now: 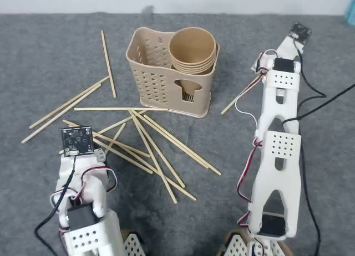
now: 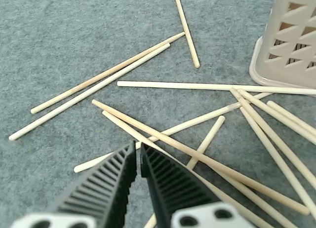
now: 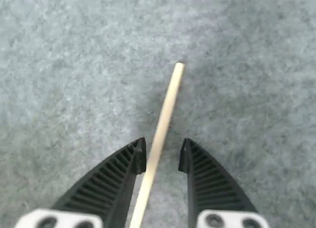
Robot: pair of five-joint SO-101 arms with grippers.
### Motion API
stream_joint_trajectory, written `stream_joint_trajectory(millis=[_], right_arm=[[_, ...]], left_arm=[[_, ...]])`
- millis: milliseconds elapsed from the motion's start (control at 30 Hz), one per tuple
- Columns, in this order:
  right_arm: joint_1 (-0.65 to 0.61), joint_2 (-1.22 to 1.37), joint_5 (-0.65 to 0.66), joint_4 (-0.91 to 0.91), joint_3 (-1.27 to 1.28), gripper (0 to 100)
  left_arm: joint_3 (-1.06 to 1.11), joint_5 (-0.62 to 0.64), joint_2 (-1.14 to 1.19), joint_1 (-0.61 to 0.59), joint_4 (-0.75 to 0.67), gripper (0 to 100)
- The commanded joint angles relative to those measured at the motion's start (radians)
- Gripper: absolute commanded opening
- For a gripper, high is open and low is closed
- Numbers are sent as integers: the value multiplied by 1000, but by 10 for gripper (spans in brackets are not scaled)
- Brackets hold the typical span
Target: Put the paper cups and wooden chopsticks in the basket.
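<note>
A beige basket (image 1: 161,73) stands at the back middle of the grey carpet, with a stack of paper cups (image 1: 192,48) in one compartment. Several wooden chopsticks (image 1: 150,142) lie crossed in front of it and to its left. My left gripper (image 2: 138,152) is shut and holds nothing; it hovers over the near end of the chopstick pile (image 2: 197,156). The basket's corner (image 2: 286,50) shows beyond the pile. My right gripper (image 3: 163,151) is open and straddles a single chopstick (image 3: 167,107), which lies right of the basket (image 1: 239,97).
Two long chopsticks (image 1: 66,109) lie side by side at the far left, and another (image 1: 108,56) lies left of the basket. The right arm (image 1: 280,128) stretches far across the right side. Its cables (image 1: 327,101) trail off to the right.
</note>
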Motion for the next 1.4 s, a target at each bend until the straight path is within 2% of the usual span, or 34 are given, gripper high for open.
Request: stream_joint_trajectory(millis=[0, 100, 200, 300, 467, 600, 733, 1033, 1367], right_arm=[[-59, -19, 103, -5, 14, 115], [-94, -21, 198, 67, 20, 96], [-125, -21, 339, 189, 23, 9], [-134, -25, 454, 360, 14, 18], [-99, -77, 473, 630, -81, 8], [-36, -173, 473, 633, -25, 8], [-15, -352, 473, 633, 207, 8], [-48, -897, 463, 602, 841, 8], [-62, -1449, 462, 596, 1149, 8]], left_arm=[[-4, -14, -15, 9, -3, 15], [-4, -14, -15, 8, -3, 15], [-4, -14, -15, 8, -3, 15], [-4, -14, -15, 8, -3, 15], [-4, -14, -15, 8, -2, 15], [-4, -14, -15, 6, 0, 15], [-4, -14, -15, 6, 0, 15], [-4, -14, -15, 6, 2, 15], [-4, -14, -15, 6, 2, 15]])
